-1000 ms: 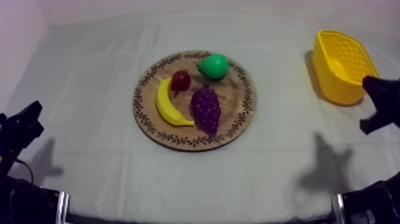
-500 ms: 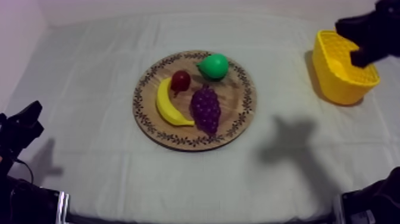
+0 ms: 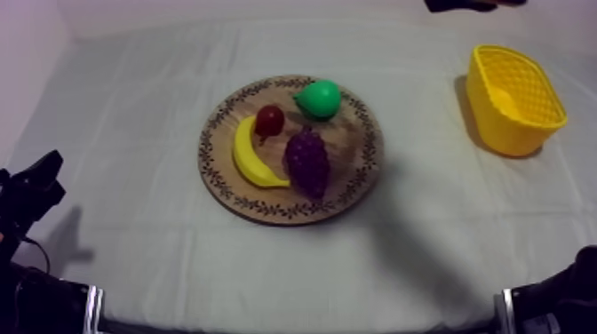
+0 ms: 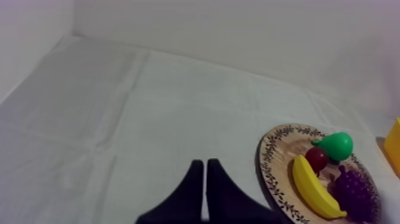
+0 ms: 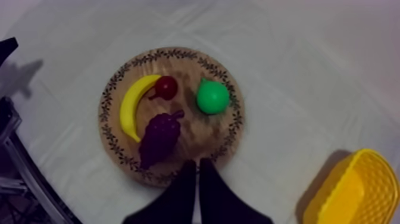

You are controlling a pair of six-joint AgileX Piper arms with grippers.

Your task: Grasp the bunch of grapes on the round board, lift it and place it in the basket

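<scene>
Right arm (image 3: 471, 4) has swung off the yellow basket (image 3: 496, 124) since half a second ago and is now hanging high over the wooden board (image 5: 196, 134). The right pincer (image 5: 198, 164) is clenched on nothing, fingers lying together in a wedge, probably because it's only lining up. The bunch of grapes (image 5: 158, 138) is sitting on the board just ahead of that pincer, beside the banana (image 5: 132, 104), so it'll be needing to open before dropping. The left pincer (image 4: 205, 164) is clenched too, sitting well off from the board, out of the way.
</scene>
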